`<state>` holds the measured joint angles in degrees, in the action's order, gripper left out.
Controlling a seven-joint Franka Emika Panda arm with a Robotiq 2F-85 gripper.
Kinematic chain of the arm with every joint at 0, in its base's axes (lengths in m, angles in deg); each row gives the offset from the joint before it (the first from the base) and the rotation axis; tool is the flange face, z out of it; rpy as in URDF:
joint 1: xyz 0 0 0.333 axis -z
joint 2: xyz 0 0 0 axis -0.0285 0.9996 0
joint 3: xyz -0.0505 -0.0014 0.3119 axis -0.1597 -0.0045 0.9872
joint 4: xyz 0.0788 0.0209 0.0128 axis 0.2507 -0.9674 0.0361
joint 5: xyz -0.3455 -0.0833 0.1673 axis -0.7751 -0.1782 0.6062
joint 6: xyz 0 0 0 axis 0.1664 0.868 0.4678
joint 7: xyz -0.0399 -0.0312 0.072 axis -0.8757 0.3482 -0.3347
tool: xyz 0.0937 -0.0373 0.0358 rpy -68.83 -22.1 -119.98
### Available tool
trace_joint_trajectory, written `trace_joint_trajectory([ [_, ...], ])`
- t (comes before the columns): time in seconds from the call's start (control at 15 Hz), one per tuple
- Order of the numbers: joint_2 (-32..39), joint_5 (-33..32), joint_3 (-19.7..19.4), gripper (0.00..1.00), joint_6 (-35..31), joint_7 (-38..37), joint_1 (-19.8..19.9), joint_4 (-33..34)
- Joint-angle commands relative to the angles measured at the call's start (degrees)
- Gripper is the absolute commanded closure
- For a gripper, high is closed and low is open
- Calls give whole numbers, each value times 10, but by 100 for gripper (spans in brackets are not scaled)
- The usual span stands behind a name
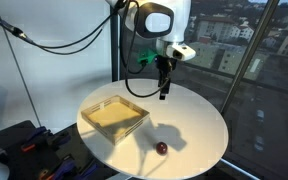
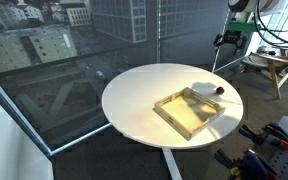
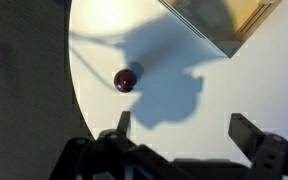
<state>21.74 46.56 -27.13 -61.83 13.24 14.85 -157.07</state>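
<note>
Claw [image 1: 164, 93] first: its two fingers stand wide apart with nothing between them, and it touches nothing. We see it hanging well above the round white counter [image 1: 199, 125], pointing straight down. The white arm [image 1: 154, 20] comes in from the top of an exterior view, its last links folded so that the wrist turns downward. Dark cables [image 1: 54, 45] trail away from it to the side.

In the wrist view the claw [image 3: 184, 128] shows as two dark fingertips [image 3: 122, 122] at the bottom of the picture, with bare counter [image 3: 244, 90] between them. Its shadow [image 3: 169, 85] spreads across that surface.

We find the small dark red ball [image 3: 126, 80] lying on the counter at the fringe of that shadow, close to the counter's curved edge. It sits apart from the claw, off to the side of one fingertip. In both exterior views the ball [image 1: 162, 148] [image 2: 221, 89] rests alone near the counter's rim, below the level of the claw and not under its fingers as far as we can tell.

We also see a shallow square wooden tray [image 1: 132, 103] lying flat on the counter beside the spot under the claw. The ball lies off one of its sides, not touching it. Behind the counter, tall windows [image 2: 84, 40] look out on city buildings.
</note>
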Motion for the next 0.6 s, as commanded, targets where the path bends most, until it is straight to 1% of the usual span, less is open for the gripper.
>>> trace_joint_trajectory([
  [0.0, 22, 20, 0, 0, -12, 16, 6, 18],
  [0.33, 45, 28, 0, 0, -30, 16, 7, 21],
  [0.53, 59, 27, -1, 0, -28, 15, 9, 25],
])
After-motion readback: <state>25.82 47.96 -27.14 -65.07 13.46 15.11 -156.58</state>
